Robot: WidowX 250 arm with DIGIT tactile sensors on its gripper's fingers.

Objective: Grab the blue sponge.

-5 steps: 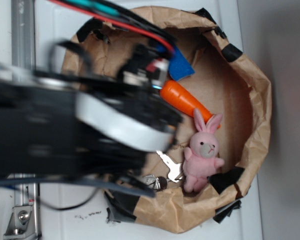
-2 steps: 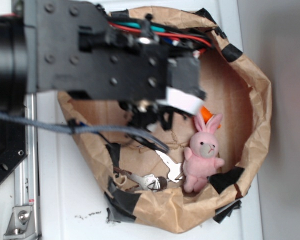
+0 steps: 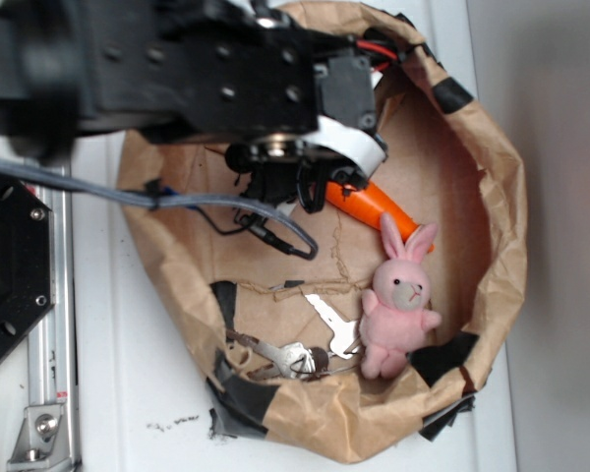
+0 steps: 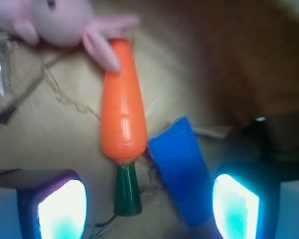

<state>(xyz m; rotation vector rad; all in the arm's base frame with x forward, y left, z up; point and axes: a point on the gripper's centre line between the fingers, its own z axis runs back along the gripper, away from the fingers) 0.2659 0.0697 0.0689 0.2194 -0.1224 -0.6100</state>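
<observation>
Swinging up toward twelve o'clock since a moment ago, my claw (image 4: 148,204) hangs spread over the paper bag (image 3: 501,197), framing the blue sponge (image 4: 179,169) at its five o'clock, beside the carrot (image 4: 122,119), ready for descent.

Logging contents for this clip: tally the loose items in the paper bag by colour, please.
Blue: 1, the blue sponge
Orange: 1, the toy carrot
Pink: 1, the plush bunny
Silver: 1, the bunch of keys
Total: 4
</observation>
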